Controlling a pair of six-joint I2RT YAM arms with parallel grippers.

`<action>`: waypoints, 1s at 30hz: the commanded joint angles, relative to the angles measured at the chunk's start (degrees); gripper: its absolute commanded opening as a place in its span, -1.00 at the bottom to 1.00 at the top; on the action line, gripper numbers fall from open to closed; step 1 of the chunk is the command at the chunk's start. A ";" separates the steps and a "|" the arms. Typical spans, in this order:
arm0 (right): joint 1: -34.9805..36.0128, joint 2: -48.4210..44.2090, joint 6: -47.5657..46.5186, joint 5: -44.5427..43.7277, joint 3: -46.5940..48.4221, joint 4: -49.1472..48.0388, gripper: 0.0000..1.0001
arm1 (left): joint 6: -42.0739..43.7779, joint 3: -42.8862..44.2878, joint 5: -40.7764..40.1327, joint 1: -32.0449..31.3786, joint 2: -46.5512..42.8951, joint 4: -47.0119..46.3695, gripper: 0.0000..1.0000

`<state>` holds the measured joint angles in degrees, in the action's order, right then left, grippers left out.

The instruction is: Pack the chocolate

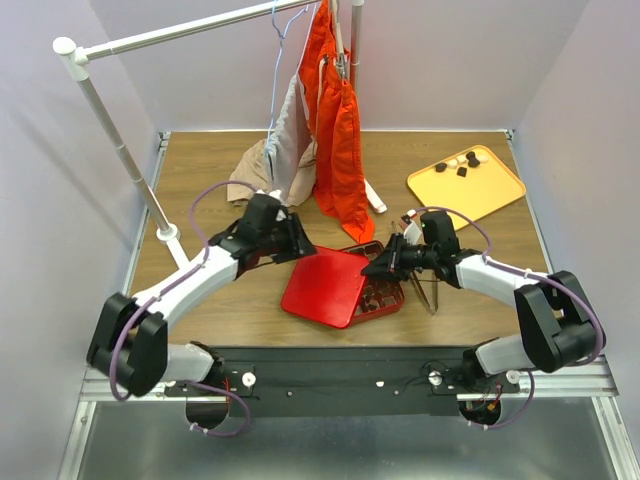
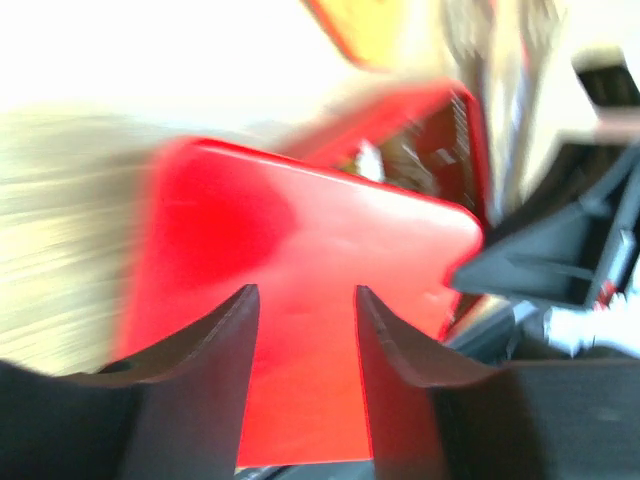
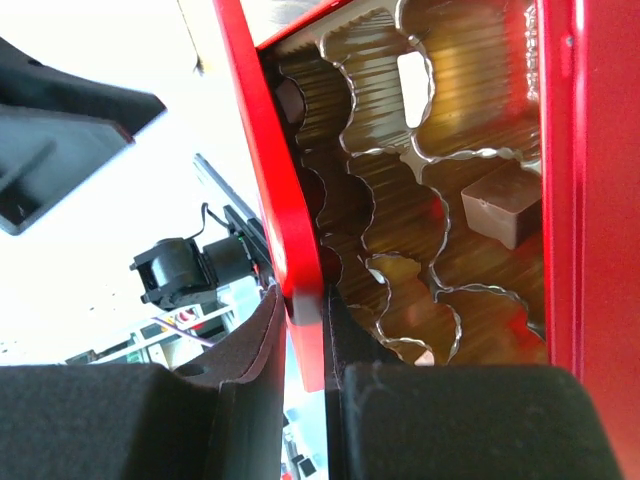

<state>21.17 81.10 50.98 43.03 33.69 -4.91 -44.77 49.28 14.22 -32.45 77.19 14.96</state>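
A red box (image 1: 388,296) stands at the table's middle, and its red lid (image 1: 325,285) lies tilted over its left part. Several chocolates (image 1: 378,293) sit in its gold cells; the right wrist view shows a brown one (image 3: 500,210) and a white one (image 3: 412,75). More chocolates (image 1: 462,165) lie on the yellow-orange tray (image 1: 490,195) at the back right. My right gripper (image 1: 385,265) (image 3: 305,310) is shut on the lid's right edge (image 3: 290,230). My left gripper (image 1: 298,245) (image 2: 305,292) is open just above the lid's far-left edge (image 2: 300,230); that view is blurred.
A clothes rack (image 1: 115,140) stands at the back left, with an orange garment (image 1: 335,130) hanging down to the table and a beige cloth (image 1: 262,170) beside it. A metal tool (image 1: 428,292) lies right of the box.
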 commanded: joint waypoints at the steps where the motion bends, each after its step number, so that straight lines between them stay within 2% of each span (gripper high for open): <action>1: 0.01 1.52 -1.15 1.27 1.11 -0.28 -0.99 | 1.53 -5.15 -4.19 5.46 -6.08 4.37 0.45; 4: 0.01 1.78 -1.32 1.53 1.29 -0.37 -0.99 | 3.45 -7.26 -3.15 6.08 -5.39 3.07 0.74; 9: -0.42 2.74 -2.03 2.50 2.08 -0.37 -0.99 | 6.19 -9.98 0.64 6.17 1.54 -1.16 0.83; 15: -1.13 3.19 -2.64 3.20 1.73 -0.37 -0.99 | 5.75 -11.92 3.00 6.43 2.97 -5.98 0.87; 23: -1.13 3.45 -2.82 3.21 1.90 -0.28 -0.99 | 4.78 -13.59 12.14 6.52 1.48 -13.20 0.64; 30: -1.13 3.72 -2.82 3.29 2.87 -0.19 -0.99 | 3.47 -14.12 13.64 7.05 -2.65 -13.03 0.37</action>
<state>20.01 83.83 48.45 45.80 34.70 -5.50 -40.23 35.16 22.85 -25.41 78.50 4.34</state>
